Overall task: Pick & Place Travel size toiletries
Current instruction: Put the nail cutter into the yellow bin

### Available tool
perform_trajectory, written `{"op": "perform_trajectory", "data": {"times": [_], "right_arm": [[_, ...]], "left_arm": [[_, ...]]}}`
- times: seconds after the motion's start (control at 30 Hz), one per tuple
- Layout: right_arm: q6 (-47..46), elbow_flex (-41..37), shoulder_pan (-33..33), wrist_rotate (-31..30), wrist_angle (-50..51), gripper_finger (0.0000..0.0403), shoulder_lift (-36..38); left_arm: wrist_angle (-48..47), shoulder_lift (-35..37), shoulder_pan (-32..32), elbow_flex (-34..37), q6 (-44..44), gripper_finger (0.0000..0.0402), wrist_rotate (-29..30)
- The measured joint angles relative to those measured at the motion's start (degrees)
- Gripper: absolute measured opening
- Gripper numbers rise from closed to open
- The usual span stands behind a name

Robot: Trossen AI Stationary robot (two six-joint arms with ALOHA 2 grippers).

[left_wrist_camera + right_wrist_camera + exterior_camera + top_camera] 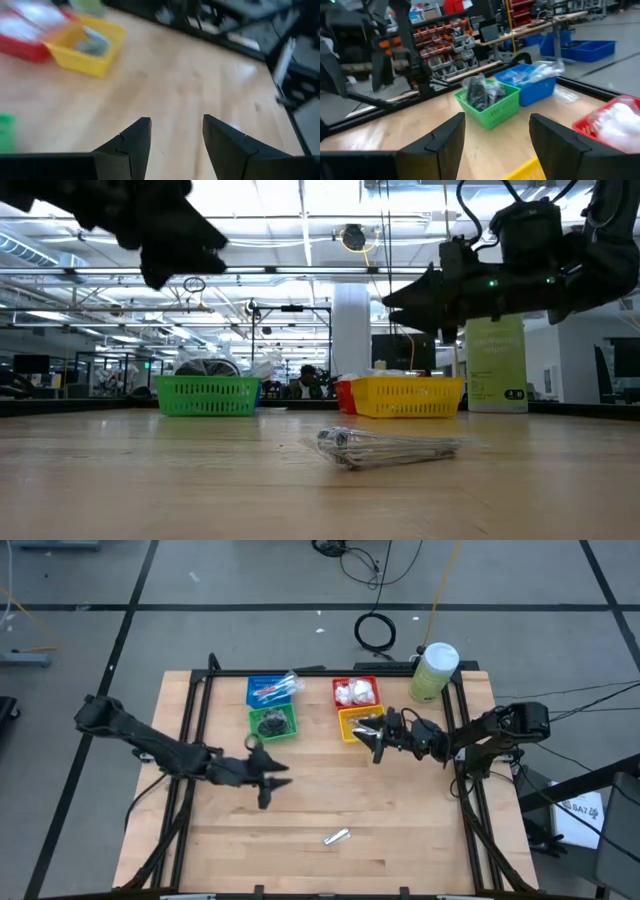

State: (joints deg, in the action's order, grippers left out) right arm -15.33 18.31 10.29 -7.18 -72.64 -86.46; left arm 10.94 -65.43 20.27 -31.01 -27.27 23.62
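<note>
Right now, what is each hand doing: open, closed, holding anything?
Left hand: open, empty, above the bare middle of the table.
Right hand: open, empty, at the yellow basket.

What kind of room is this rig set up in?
Probably an industrial workshop or robotics lab: shelving with orange and grey parts bins, big blue storage bins beside workbenches, and rows of ceiling strip lights over an open floor, beyond the wooden table.

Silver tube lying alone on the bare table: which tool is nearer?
Left. The left tool hangs open just up-table of the silver tube; the right tool is farther, open by the yellow basket.
</note>
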Motion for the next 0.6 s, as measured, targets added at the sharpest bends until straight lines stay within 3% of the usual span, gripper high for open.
{"op": "perform_trajectory", "data": {"times": [0.17,0.37,0.47,0.6], "right_arm": [[1.25,0.0,-1.0,-0.17,-0.44,0.0211,0.0],[1.18,0.0,-1.06,-0.03,-0.89,0.0214,0.0],[1.14,0.0,-1.15,-0.04,-0.87,0.0214,0.0],[1.39,0.0,-1.15,-0.09,-0.87,0.0214,0.0]], "left_arm": [[5.69,-12.07,0.12,-2.96,0.83,0.0175,-8.6],[2.78,-23.95,0.66,-12.64,5.42,0.0175,-16.15],[-5.16,-28.35,1.72,-20.05,7.88,0.0175,-17.77],[-24.06,-35.32,2.35,-32.43,5.26,0.0178,-17.83]]}}
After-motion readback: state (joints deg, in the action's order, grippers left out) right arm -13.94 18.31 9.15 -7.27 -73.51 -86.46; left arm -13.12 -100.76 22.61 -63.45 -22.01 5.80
